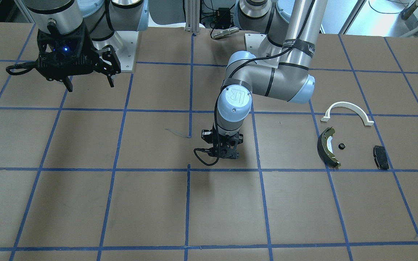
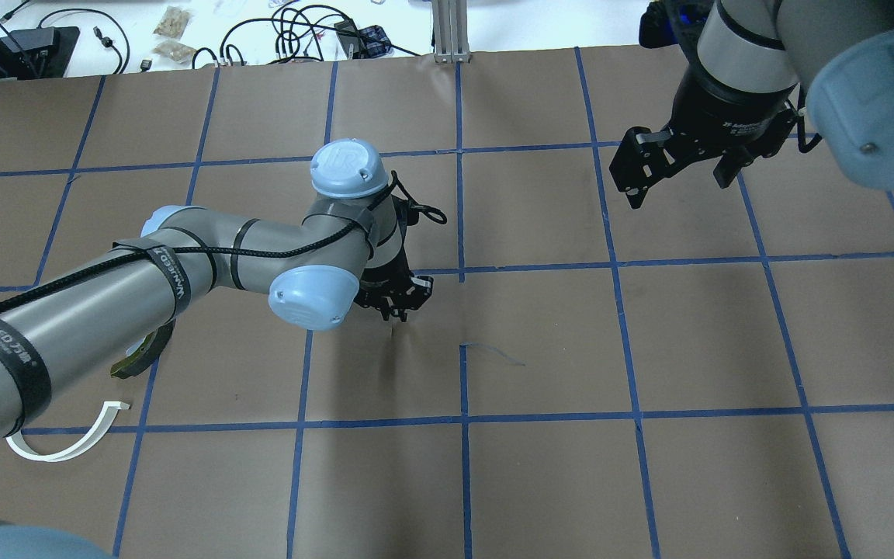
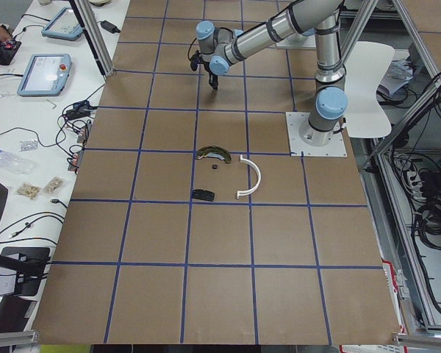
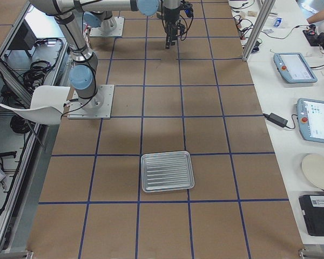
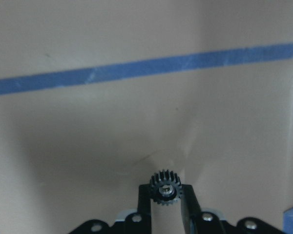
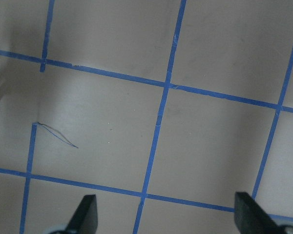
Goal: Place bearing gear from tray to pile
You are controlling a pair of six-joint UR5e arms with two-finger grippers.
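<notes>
My left gripper (image 1: 225,154) hangs low over the middle of the table, shut on a small black toothed bearing gear (image 5: 166,186) held between its fingertips. The pile lies on the robot's left side: a white half-ring arc (image 1: 347,108), an olive-and-dark brake shoe (image 1: 327,146), a black oblong pad (image 1: 380,156) and a small black round part (image 1: 341,146). The silvery ribbed tray (image 4: 167,171) sits far to the robot's right, with nothing in it. My right gripper (image 2: 676,175) is open and empty, held high between the table's middle and the tray.
Brown paper with a blue tape grid covers the table. Both arm bases stand at the robot's edge (image 1: 122,54). A loose thread (image 2: 493,353) lies near the middle. Cables and tablets (image 3: 48,73) lie on the operators' bench beside the table.
</notes>
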